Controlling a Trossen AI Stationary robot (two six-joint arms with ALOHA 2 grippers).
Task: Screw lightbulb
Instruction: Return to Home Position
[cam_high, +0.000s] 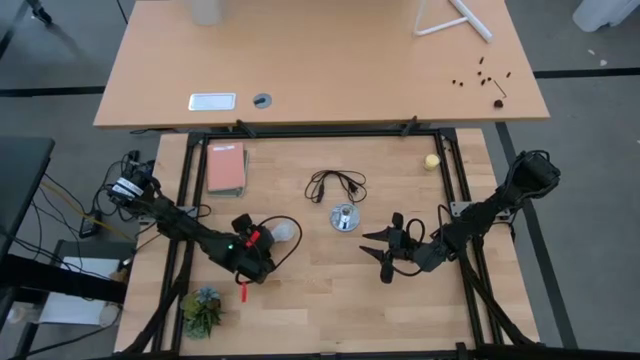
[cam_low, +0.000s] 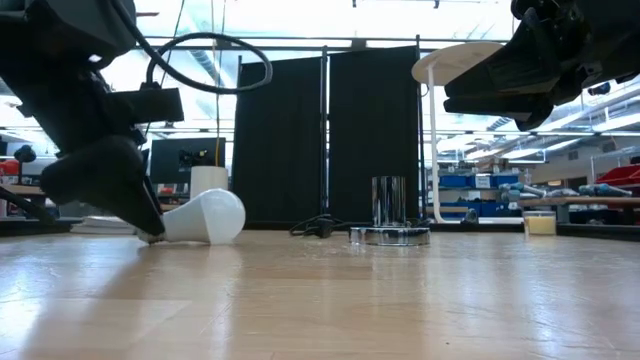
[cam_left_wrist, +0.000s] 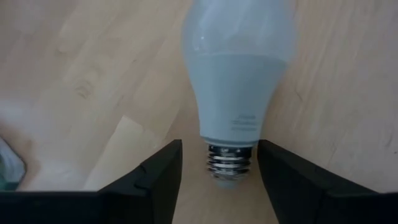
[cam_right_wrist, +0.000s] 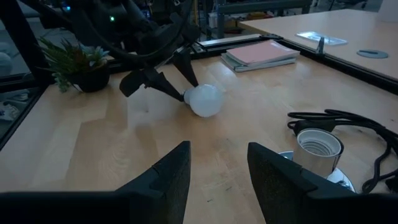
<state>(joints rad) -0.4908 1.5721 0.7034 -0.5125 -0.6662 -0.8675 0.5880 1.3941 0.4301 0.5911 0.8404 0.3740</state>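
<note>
- A small green potted plant (cam_high: 203, 310) sits nearest the front edge of the pale wooden table (cam_high: 320, 310), on its left side
- Just behind the plant, the left gripper (cam_left_wrist: 219, 152) is low over the wood with its jaws apart; the grey screw base of the white pear-shaped lightbulb (cam_left_wrist: 239, 81) sits in the gap between the two dark fingers, with bare wood showing on either side of it
- The lightbulb lies on its side on the table at middle left, its frosted globe pointing away from the left gripper towards the table's centre
- At about the same depth on the right, the right gripper (cam_right_wrist: 219, 150) hangs above the table, jaws apart and holding nothing, facing the lightbulb
- A round shiny silver socket disc (cam_high: 345, 217) stands upright between the two grippers, slightly farther back and apart from the lightbulb
- A thin black cord (cam_high: 337, 185) lies looped just behind the socket disc
- Farther back lie a flat pink notebook (cam_high: 226, 167) on the left and a small yellow candle (cam_high: 431, 161) on the right
- A second wooden table (cam_high: 320, 70) stands beyond
</note>
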